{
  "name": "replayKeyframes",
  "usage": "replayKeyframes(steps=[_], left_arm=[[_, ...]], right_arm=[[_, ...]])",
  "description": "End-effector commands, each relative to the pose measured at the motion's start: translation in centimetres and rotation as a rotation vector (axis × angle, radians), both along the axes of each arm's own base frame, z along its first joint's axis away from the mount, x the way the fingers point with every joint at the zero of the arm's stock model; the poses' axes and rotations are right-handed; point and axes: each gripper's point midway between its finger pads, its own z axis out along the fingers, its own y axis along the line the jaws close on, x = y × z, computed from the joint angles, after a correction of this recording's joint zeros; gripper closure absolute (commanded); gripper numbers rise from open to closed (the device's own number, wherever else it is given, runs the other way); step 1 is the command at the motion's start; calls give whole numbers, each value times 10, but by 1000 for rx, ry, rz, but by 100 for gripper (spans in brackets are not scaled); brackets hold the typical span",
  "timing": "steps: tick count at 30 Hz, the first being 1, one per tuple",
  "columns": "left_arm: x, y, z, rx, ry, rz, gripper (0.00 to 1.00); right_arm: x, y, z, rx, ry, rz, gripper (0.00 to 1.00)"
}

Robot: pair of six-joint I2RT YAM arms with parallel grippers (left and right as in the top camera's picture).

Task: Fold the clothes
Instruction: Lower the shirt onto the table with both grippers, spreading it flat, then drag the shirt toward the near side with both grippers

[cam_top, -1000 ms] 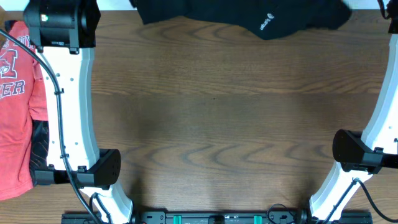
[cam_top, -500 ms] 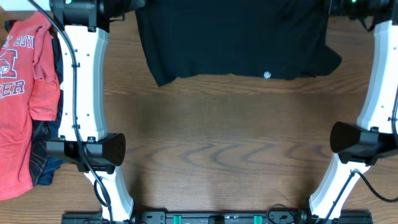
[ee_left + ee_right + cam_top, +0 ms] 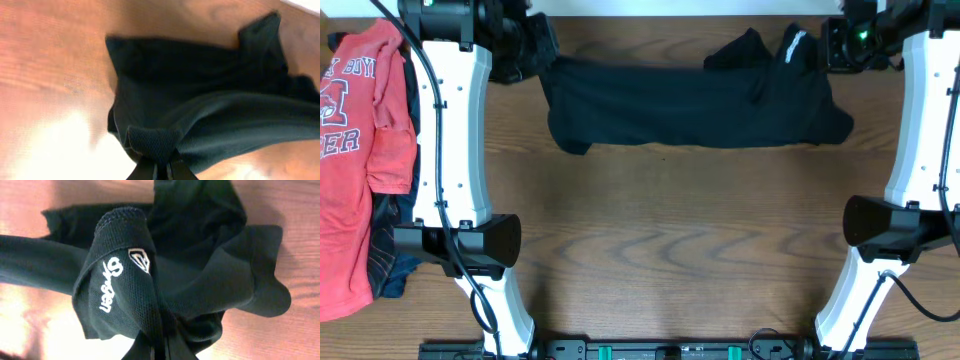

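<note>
- Far left of the wooden table point(image 3: 670, 250): orange-red T-shirt point(image 3: 350, 170) with white lettering lies spread out, partly cut off by the frame edge
- Navy garment point(image 3: 386, 262) pokes out from under that T-shirt's right side, just beside the left arm
- Left gripper point(image 3: 161, 169), far-left part of the table: jaws together, pinched on a bunched edge of the black shirt point(image 3: 690, 105)
- Black shirt: pulled into a wide band between the two grippers across the far side of the table, well apart from the T-shirt
- Its left end is fairly smooth; its right end is crumpled, with a flap sticking up
- Right gripper point(image 3: 159, 352), far right: jaws closed on a rolled fold of the shirt's mesh cloth
- White logo print point(image 3: 120, 275) faces up on that fold
</note>
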Motion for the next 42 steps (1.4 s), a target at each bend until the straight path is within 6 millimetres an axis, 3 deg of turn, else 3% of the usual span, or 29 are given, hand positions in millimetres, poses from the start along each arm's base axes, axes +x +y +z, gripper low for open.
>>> replayKeyframes(steps=[1, 6, 9, 17, 23, 34, 38, 42], left_arm=[[-12, -3, 8, -3, -4, -48, 94], [-25, -4, 21, 79, -35, -65, 94], [-37, -11, 28, 98, -42, -86, 94], [-58, -24, 23, 109, 24, -112, 94], [-61, -29, 19, 137, 39, -107, 94], [-69, -39, -26, 195, 62, -86, 94], [-97, -42, -55, 183, 39, -77, 94], [-131, -31, -92, 178, 73, -42, 94]], right_arm=[[-6, 6, 15, -2, -45, 40, 99], [-18, 9, 33, -9, -83, 46, 99], [-33, 11, 31, -15, -51, 35, 99], [-80, 10, -24, -20, 177, 49, 99], [-96, 8, -48, -25, 180, 42, 99], [-111, -11, -69, -13, 212, -20, 99], [-111, -11, -69, -13, 208, -19, 99], [-114, -9, -70, 1, 225, -19, 99]])
